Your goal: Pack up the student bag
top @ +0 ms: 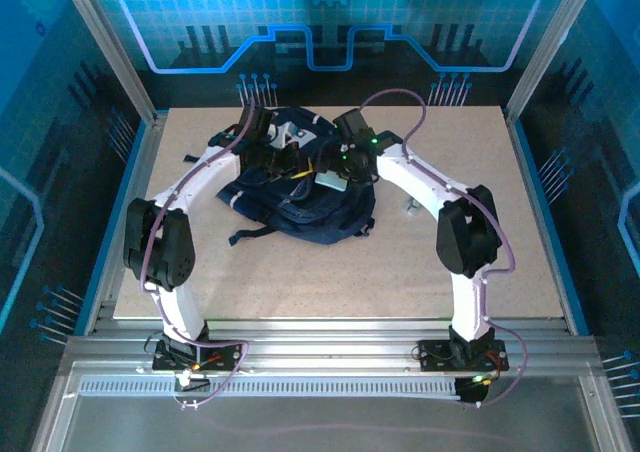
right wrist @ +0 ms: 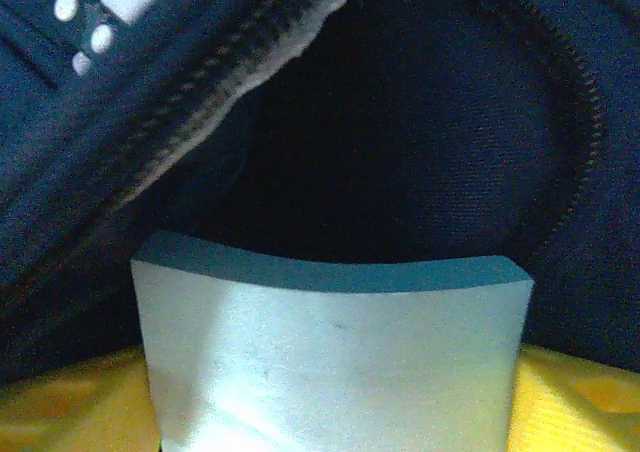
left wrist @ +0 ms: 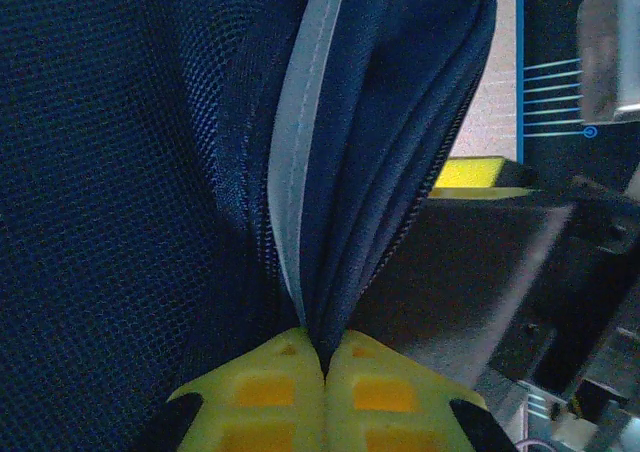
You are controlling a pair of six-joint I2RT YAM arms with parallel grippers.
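The student bag [top: 300, 207] is a dark navy backpack lying in the far middle of the table. My left gripper [top: 268, 142] is shut on a fold of its navy fabric beside a pale grey stripe [left wrist: 295, 152], so the zip edge [left wrist: 420, 192] is pinched between the yellow fingertips [left wrist: 270, 382]. My right gripper [top: 338, 172] is at the bag's open mouth [right wrist: 400, 152]. A pale, glossy book with a teal edge [right wrist: 330, 362] stands between its yellow fingers [right wrist: 575, 402], its front end at the dark opening. Whether those fingers press on the book I cannot tell.
The bag's black straps [top: 250, 234] trail toward the near left. A small metal piece [top: 410, 209] lies on the bare tabletop [top: 300, 282] right of the bag. Aluminium rails [top: 320, 347] run along the near edge, with uprights at the far corners.
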